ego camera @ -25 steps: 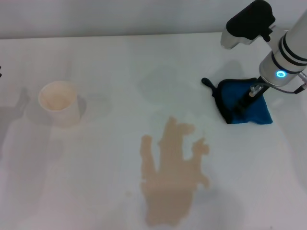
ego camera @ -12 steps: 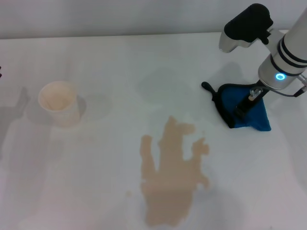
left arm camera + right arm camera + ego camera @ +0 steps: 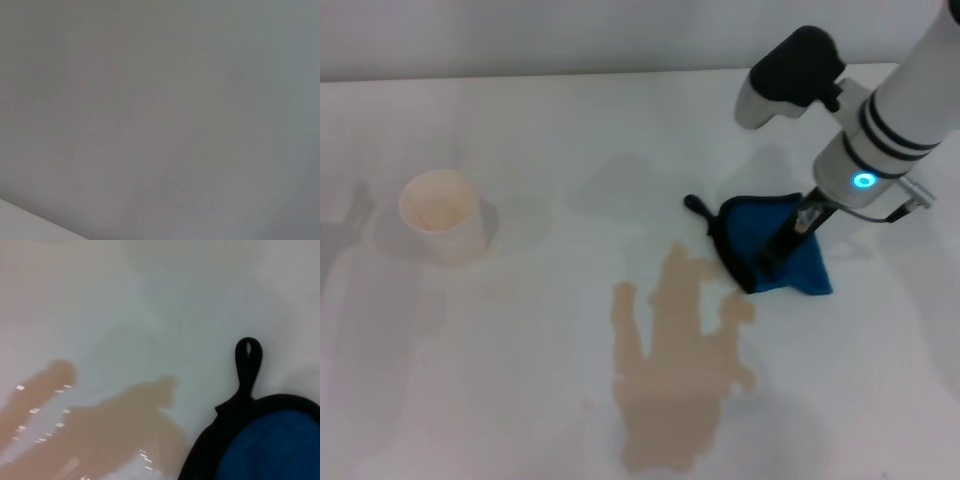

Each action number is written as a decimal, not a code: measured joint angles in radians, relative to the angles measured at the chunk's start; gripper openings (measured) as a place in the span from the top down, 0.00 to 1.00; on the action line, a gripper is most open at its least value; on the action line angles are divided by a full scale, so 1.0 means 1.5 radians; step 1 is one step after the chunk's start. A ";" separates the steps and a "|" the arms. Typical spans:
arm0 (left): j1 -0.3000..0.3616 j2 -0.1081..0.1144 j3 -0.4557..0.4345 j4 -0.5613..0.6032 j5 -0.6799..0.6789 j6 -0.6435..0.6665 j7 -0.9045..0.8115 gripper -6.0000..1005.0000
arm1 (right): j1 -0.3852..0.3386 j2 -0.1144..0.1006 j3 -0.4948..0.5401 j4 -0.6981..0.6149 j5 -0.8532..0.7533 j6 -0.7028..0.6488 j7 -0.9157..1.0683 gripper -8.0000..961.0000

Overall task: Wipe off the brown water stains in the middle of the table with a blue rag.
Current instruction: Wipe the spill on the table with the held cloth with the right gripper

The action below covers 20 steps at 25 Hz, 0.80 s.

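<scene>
The brown water stains (image 3: 675, 370) form one tan puddle with finger-like lobes on the white table (image 3: 520, 400), in the middle front. My right gripper (image 3: 782, 248) is shut on the blue rag (image 3: 810, 272) and holds it against the table just right of the puddle's upper lobes. The rag's black trim and loop tab (image 3: 695, 205) point left. In the right wrist view the rag (image 3: 272, 450) and its loop (image 3: 248, 357) lie next to the puddle (image 3: 100, 435). My left gripper is out of view.
A white paper cup (image 3: 442, 215) stands upright at the left of the table. The left wrist view shows only a plain grey surface. The table's far edge runs along the top of the head view.
My right gripper has dragged the blue rag to the left and toward the front, from the right side of the table to the edge of the puddle.
</scene>
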 joint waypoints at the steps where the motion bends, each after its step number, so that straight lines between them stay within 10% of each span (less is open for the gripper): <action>1: 0.001 0.000 -0.001 0.000 0.000 0.000 0.000 0.13 | -0.001 0.000 -0.017 0.000 0.019 -0.004 -0.001 0.92; 20: 0.000 -0.001 -0.037 0.001 0.001 -0.004 0.023 0.13 | -0.012 0.001 -0.306 -0.002 0.333 -0.041 -0.115 0.94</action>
